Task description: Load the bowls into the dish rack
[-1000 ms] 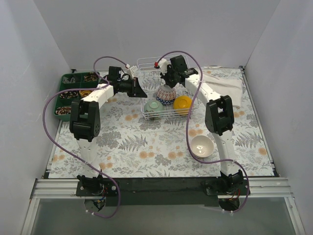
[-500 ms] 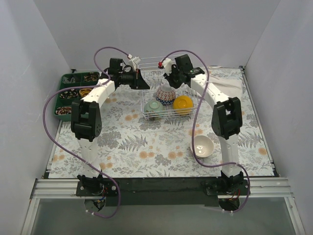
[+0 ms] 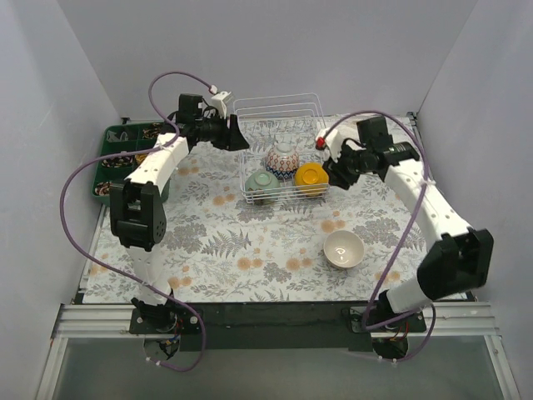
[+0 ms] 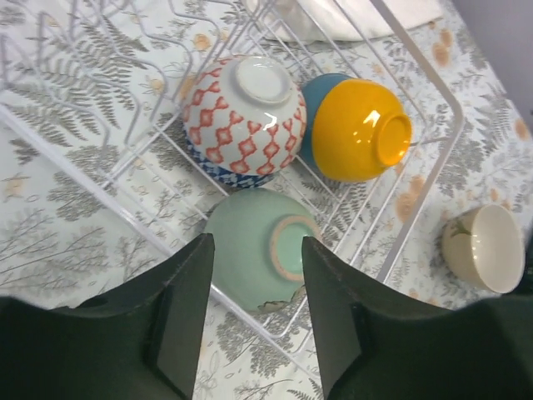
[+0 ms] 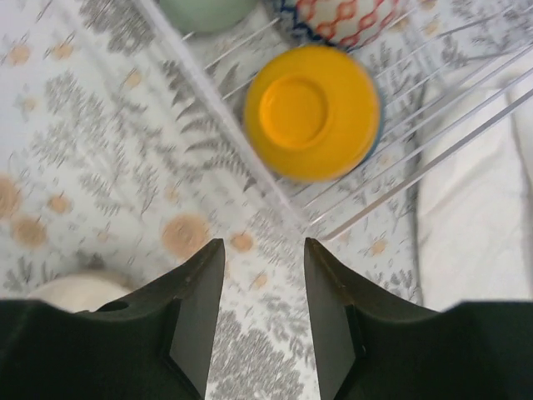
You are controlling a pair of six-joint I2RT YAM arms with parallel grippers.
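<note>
The white wire dish rack (image 3: 279,108) stands at the back middle and holds a red-patterned bowl (image 3: 283,160), a pale green bowl (image 3: 261,182) and an orange-yellow bowl (image 3: 311,176). In the left wrist view a teal-blue bowl (image 4: 321,90) shows behind the orange-yellow bowl (image 4: 360,129). A white bowl (image 3: 343,248) sits upright on the cloth in front of the rack. My left gripper (image 3: 237,137) hovers open and empty over the rack's left side. Just right of the rack, my right gripper (image 3: 333,171) is open and empty too.
A dark green compartment tray (image 3: 125,158) lies at the far left. A folded white cloth (image 3: 391,146) lies at the back right, partly under my right arm. The table carries a fern-patterned cover, with walls on three sides.
Both grippers have opened. My right arm has swung out of the rack to its right side. My left gripper has risen slightly beside the rack.
</note>
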